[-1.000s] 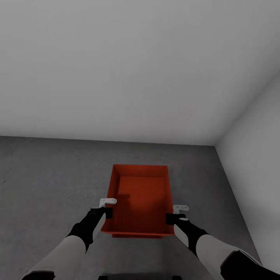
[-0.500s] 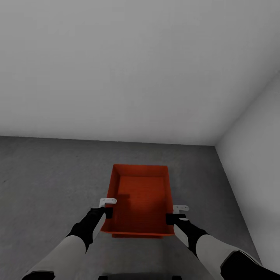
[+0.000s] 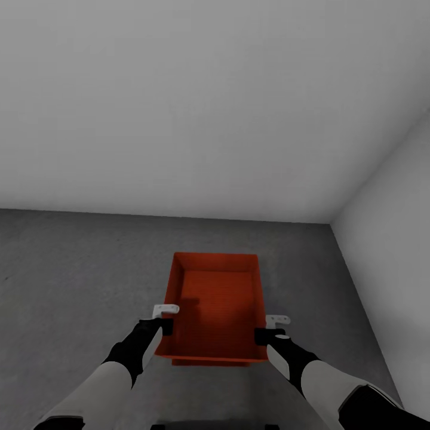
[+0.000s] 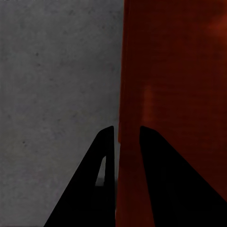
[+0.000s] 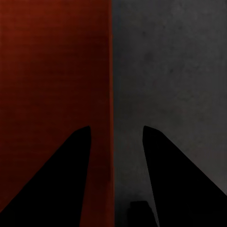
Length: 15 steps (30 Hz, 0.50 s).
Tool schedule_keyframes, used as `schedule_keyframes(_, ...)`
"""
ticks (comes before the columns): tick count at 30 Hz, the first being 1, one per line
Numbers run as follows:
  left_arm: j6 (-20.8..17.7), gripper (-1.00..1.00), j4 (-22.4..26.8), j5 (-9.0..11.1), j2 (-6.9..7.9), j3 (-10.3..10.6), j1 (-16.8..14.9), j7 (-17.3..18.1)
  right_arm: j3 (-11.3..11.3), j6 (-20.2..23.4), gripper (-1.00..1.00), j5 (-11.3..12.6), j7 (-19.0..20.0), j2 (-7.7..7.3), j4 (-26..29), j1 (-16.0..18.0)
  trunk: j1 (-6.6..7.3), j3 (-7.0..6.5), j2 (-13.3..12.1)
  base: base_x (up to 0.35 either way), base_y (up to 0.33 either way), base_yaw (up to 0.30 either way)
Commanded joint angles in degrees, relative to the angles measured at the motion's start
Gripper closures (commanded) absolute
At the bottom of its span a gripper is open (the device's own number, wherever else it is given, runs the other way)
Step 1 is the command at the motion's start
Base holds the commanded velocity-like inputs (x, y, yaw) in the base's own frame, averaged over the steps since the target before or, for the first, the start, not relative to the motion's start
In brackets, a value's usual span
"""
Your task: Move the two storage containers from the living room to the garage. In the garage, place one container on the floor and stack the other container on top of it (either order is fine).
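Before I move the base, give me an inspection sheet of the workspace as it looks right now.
Surface: grey mottled concrete floor, bare around the bin.
Job's things: one orange-red container, upright and lidless; a second rim edge seems to show under its near side, though I cannot tell if that is another bin.
Clutter: nothing seen.
Grippers: left pincer straddles the container's left wall, fingers not clearly closed on it; right pincer straddles the right wall with wide gaps, so open.
Cables: nothing seen.
Surroundings: plain white walls meeting in a corner at the right.
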<state>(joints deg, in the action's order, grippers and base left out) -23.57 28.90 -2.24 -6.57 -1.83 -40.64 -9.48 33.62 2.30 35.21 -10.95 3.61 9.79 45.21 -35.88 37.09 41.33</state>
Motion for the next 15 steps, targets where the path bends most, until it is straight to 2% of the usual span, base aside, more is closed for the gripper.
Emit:
schedule_keyframes(1, -0.2, 1.0, -0.2, 2.1, -0.02, 1.0, 0.0, -0.1, 0.7, 0.2, 1.0, -0.8, -4.3, -2.01, 0.1, 0.1, -0.01, 0.04, 0.0, 0.0, 0.0, 0.0)
schedule_keyframes(3, -0.2, 1.0, -0.2, 2.1, -0.02, 1.0, 0.0, -0.2, 0.7, 0.2, 1.0, -0.8, -4.3, -1.98, 0.1, 0.1, -0.01, 0.04, 0.0, 0.0, 0.0, 0.0)
schedule_keyframes(15, -0.2, 1.0, -0.2, 2.1, -0.02, 1.0, 0.0, -0.1, 0.7, 0.2, 1.0, -0.8, -4.3, -1.95, 0.1, 0.1, -2.65, 2.2, 4.9, 0.0, 0.0, 0.0)
